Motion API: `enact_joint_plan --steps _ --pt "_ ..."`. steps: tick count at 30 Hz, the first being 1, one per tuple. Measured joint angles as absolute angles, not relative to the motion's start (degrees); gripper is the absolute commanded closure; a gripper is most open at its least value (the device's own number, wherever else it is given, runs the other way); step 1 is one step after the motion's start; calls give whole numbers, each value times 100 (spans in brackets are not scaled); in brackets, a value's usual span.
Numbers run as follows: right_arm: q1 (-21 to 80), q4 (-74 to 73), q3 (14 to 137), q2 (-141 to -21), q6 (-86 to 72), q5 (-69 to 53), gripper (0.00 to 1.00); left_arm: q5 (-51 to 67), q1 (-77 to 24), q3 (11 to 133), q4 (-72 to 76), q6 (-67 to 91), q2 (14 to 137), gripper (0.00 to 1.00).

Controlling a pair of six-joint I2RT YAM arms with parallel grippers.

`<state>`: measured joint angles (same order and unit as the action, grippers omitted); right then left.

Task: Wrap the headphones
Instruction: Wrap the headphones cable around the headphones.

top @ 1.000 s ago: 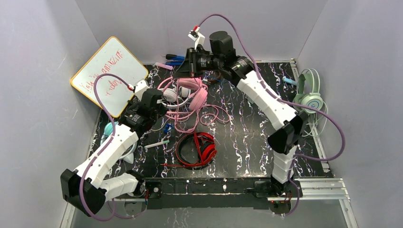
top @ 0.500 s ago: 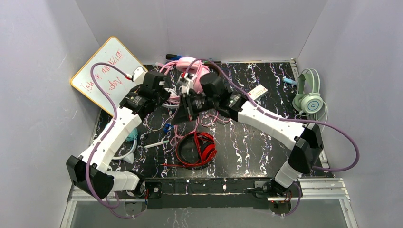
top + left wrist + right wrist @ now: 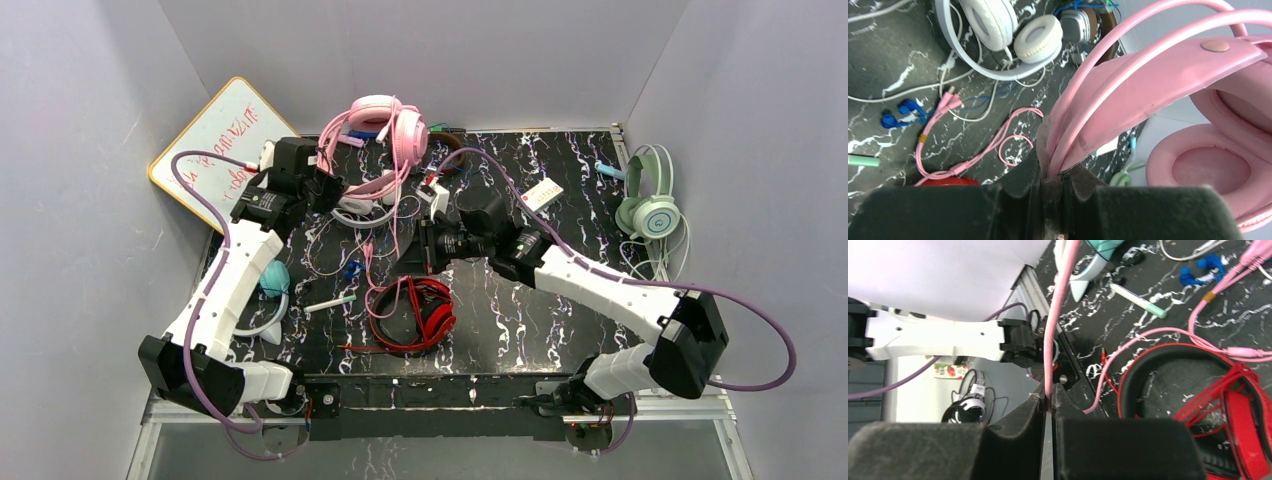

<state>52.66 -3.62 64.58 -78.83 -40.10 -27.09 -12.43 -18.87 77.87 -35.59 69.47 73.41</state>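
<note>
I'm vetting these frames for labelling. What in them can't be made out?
Top view: writing on the whiteboard is too small to read; the left arm covers one corner.
Top view: the teal headphones lie mostly under the left arm.
Right wrist view: the pink cord leaves the top edge, far end unseen.
Left wrist view: the pink headphones' cup is cut off at the right edge.
</note>
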Motion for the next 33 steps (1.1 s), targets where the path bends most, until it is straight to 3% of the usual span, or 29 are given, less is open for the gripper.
enact_joint_plan --steps 5,7,9,15,23,28,33 --pt "5266 -108 5951 -7839 -4010 -2335 80 -585 -1782 7817 -3470 7122 7330 100" --pt "5240 25 5680 -7749 -4007 -2206 85 -336 -1761 7865 -3420 7140 7321 100" --pt "5177 161 5433 -7618 -4005 -2137 99 -102 -1739 7876 -3334 7144 7277 100" --pt "4539 722 5135 -7476 -3922 -2311 99 351 -1732 8049 -3330 6954 7063 100" --pt "3376 1380 5172 -7706 -3704 -3225 99 1334 -1697 9196 -3492 6042 7081 100" --pt "3070 1444 5551 -8108 -3428 -3806 88 2447 -1712 8855 -2917 5883 7102 100" --pt "3033 1531 5592 -8246 -3253 -4066 59 2867 -1763 8385 -2648 5843 7059 100"
